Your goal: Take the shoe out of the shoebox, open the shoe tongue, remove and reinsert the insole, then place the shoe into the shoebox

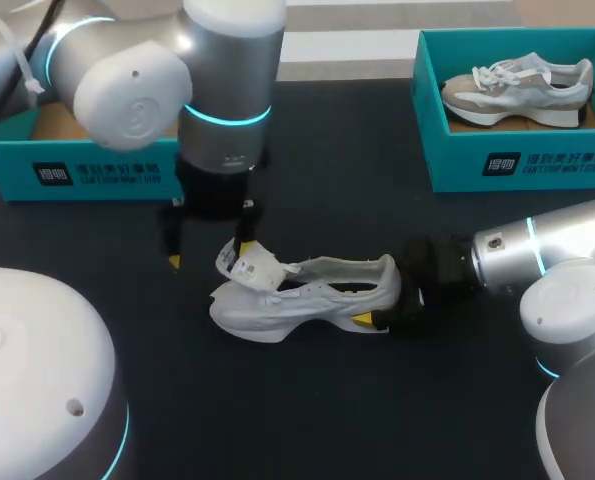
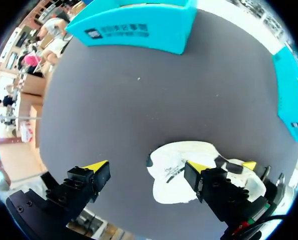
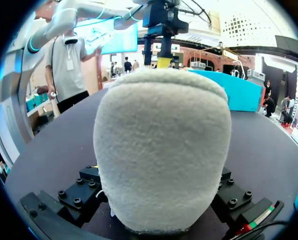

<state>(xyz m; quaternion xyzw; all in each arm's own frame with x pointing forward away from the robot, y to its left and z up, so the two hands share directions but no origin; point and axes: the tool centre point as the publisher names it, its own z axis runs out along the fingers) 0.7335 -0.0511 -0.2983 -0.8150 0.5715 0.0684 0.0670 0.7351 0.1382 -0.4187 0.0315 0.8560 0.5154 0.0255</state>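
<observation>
So, shoe (image 1: 307,295): white, with a smooth chunky sole and a fuzzy rounded heel. A paper tag (image 1: 249,265) sits at the tongue. It rests on the dark matte surface (image 1: 377,180), outside the teal boxes (image 1: 77,175).
Long axis: across the surface, heel toward the right arm, toe toward the left.
Right hand (image 1: 382,297): low and level, pinching the heel from both sides.
Left hand (image 1: 208,256): pointing straight down, fingers spread wide, one tip by the tag.
</observation>
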